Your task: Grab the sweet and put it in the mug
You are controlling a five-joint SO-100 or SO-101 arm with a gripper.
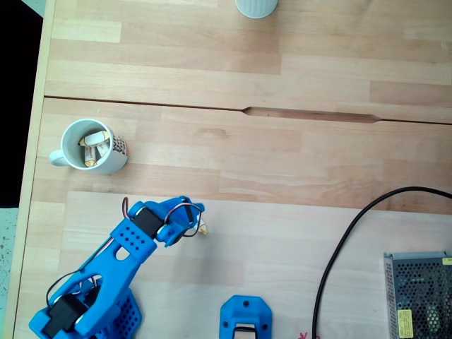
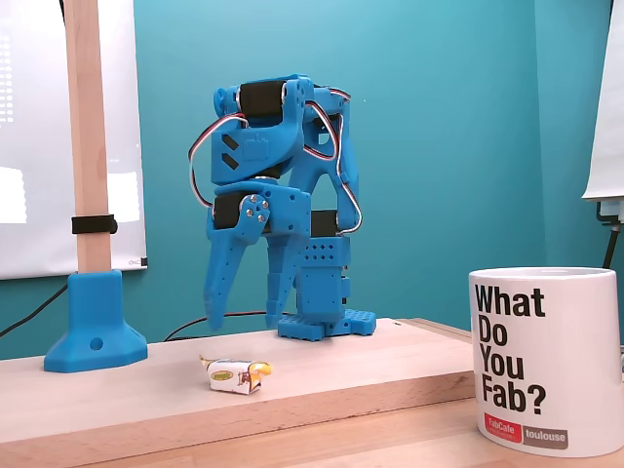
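Note:
The sweet (image 2: pixel 234 374) lies on the wooden table, white-wrapped with yellow twisted ends. In the top-down fixed view just one end of the sweet (image 1: pixel 203 230) peeks out beside the blue arm. My gripper (image 2: pixel 244 320) hangs straight above it, open, fingertips pointing down a little above the wrapper, nothing between them. From above, the gripper (image 1: pixel 192 220) covers most of the sweet. The white mug (image 1: pixel 113 164) stands up and to the left of the gripper, handle to the left, with other wrapped sweets inside. In the side fixed view the mug (image 2: pixel 546 361) is close at the right, printed "What Do You Fab?".
A pale handleless cup (image 1: pixel 256 6) stands at the far edge. A black cable (image 1: pixel 339 247) and a metal mesh box (image 1: pixel 420 296) occupy the right. A wooden post on a blue foot (image 2: pixel 95 336) stands beside the arm; the blue foot (image 1: pixel 245 321) sits near the bottom edge.

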